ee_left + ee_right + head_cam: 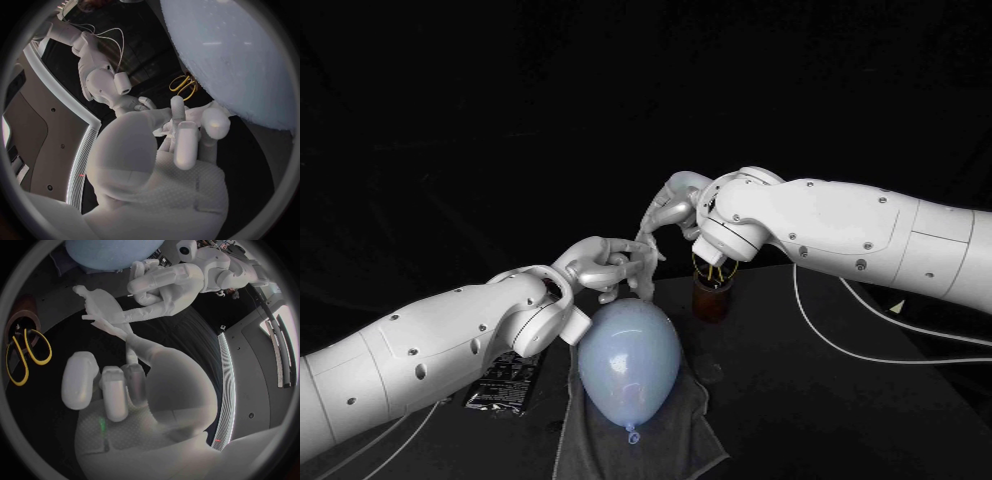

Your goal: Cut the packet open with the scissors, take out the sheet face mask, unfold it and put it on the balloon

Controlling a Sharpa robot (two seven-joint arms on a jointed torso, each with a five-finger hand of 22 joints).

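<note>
A pale blue balloon (629, 360) (237, 60) (112, 252) lies on a grey cloth (653, 440). Above its far end, the folded white sheet face mask (646, 250) (100, 310) (165, 129) hangs between my two hands. My left hand (606, 268) (187, 135) (156, 282) is at its middle, the fingers parted. My right hand (672, 208) (112, 385) holds its upper end from above. The black packet (502, 385) lies on the table beside my left forearm. The yellow-handled scissors (714, 268) (183, 86) (22, 352) stand in a brown holder (711, 300) under my right wrist.
The cloth spreads from under the balloon toward the near edge of the table. A white cable (862, 345) trails across the table at the right, below my right arm.
</note>
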